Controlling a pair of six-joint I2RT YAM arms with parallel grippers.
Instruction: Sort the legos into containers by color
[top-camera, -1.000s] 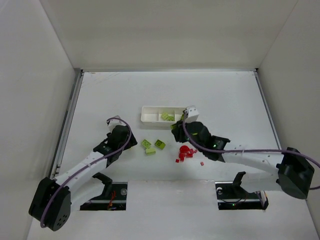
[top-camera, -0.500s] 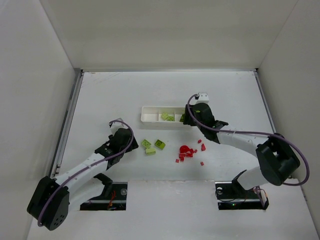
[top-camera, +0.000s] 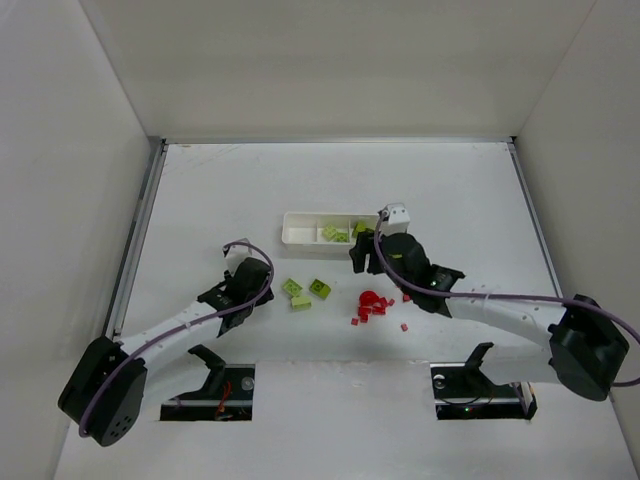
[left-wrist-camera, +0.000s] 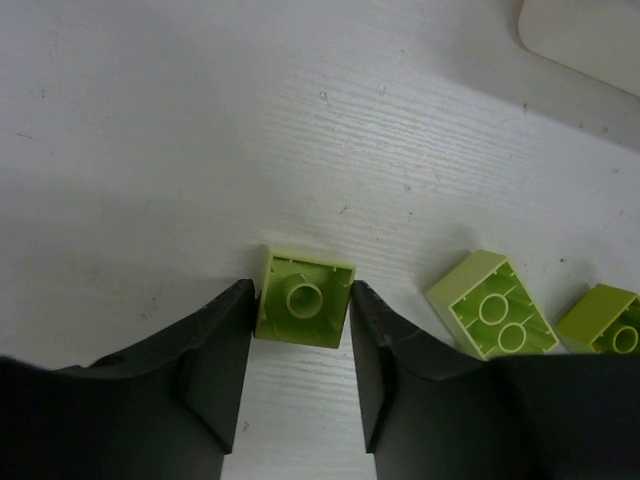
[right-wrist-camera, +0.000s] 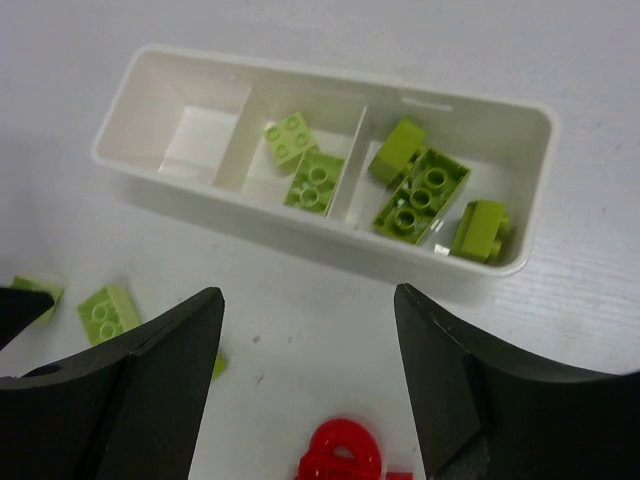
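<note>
In the left wrist view my left gripper (left-wrist-camera: 301, 292) is shut on a lime-green lego (left-wrist-camera: 303, 300) that lies studs-down on the table. Two more green legos (left-wrist-camera: 490, 303) lie just to its right. From above, these loose green ones (top-camera: 300, 295) sit between the arms. The white tray of containers (right-wrist-camera: 320, 235) holds two green legos (right-wrist-camera: 315, 183) in its middle compartment and three (right-wrist-camera: 420, 195) in its right one; the left compartment is empty. My right gripper (right-wrist-camera: 305, 300) hangs open and empty in front of the tray, above a round red lego (right-wrist-camera: 340, 455).
Small red legos (top-camera: 375, 303) are scattered right of the green ones, with stray bits (top-camera: 404, 327) nearer the right arm. White walls enclose the table on three sides. The tray (top-camera: 300, 229) lies crosswise at mid-table.
My right gripper went to the tray's right end, opened, and drew back toward the red pieces. My left gripper moved down and closed around a green lego.
</note>
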